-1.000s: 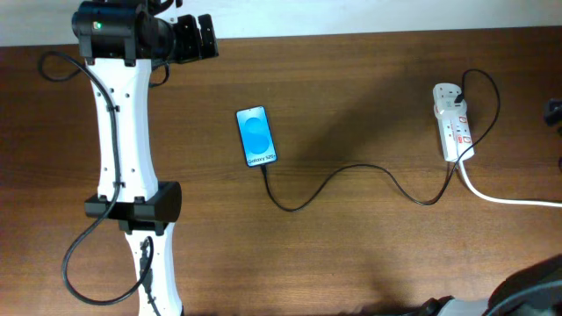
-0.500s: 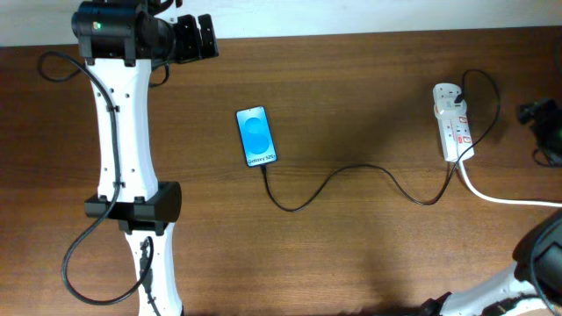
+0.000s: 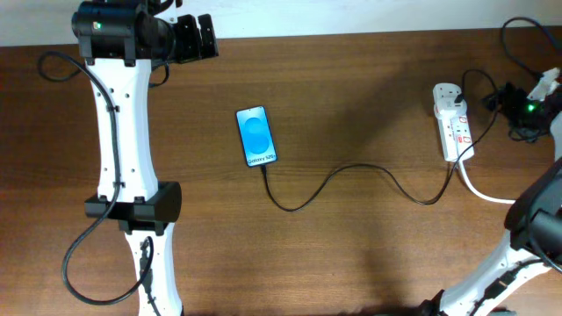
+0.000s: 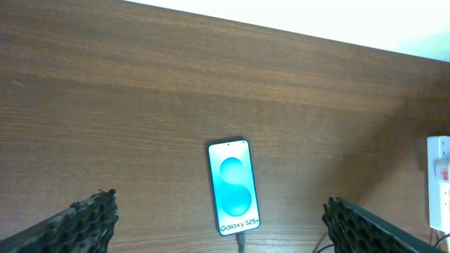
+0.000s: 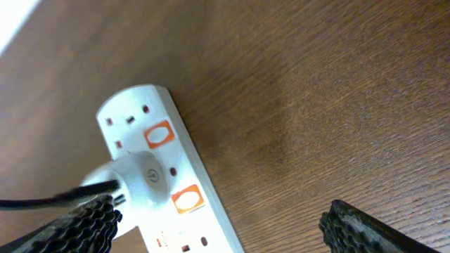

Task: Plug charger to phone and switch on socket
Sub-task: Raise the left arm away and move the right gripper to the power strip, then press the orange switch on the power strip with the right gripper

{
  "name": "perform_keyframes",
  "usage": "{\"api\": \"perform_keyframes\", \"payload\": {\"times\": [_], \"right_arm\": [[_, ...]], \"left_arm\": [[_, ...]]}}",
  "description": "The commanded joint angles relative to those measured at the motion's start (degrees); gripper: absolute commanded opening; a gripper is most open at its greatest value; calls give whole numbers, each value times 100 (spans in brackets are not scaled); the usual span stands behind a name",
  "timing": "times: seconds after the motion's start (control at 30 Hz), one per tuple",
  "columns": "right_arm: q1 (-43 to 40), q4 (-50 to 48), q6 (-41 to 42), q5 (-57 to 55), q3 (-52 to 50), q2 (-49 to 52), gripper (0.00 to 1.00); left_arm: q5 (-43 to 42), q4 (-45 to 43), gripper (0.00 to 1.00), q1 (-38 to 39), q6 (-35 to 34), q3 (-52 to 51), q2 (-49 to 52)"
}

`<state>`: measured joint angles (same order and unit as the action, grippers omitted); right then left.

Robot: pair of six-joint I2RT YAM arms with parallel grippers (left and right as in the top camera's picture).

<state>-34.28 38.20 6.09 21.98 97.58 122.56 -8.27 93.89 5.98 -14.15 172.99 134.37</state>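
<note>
The phone [image 3: 257, 136] lies flat mid-table with its blue screen up; it also shows in the left wrist view [image 4: 233, 186]. The thin black charger cable [image 3: 351, 168] runs from the phone's lower end, where its tip [image 4: 241, 242] sits in the phone, across to the white socket strip [image 3: 453, 123]. My right gripper [image 3: 503, 102] is open and empty, hovering just right of the socket. The right wrist view shows the strip [image 5: 200, 218], its orange switches [image 5: 159, 134] and a plug [image 5: 140, 176]. My left gripper [image 3: 204, 37] is open and empty at the far left, well away from the phone.
The thick white cord [image 3: 509, 200] leaves the socket toward the right edge. The left arm's white body [image 3: 123, 132] and its black cables [image 3: 88, 254] fill the left side. The table's far edge meets a white wall [image 3: 351, 13].
My right arm has come in from the right edge and moved up and left to beside the socket. The left arm, phone and cable have not moved.
</note>
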Motion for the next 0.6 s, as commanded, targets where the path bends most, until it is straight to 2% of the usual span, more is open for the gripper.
{"api": "perform_keyframes", "payload": {"times": [0.0, 0.57], "right_arm": [[94, 46, -243, -446, 131, 208, 97], [149, 446, -205, -304, 120, 610, 97]], "left_arm": [[63, 9, 99, -13, 50, 37, -66], [63, 9, 99, -13, 50, 37, -66]]}}
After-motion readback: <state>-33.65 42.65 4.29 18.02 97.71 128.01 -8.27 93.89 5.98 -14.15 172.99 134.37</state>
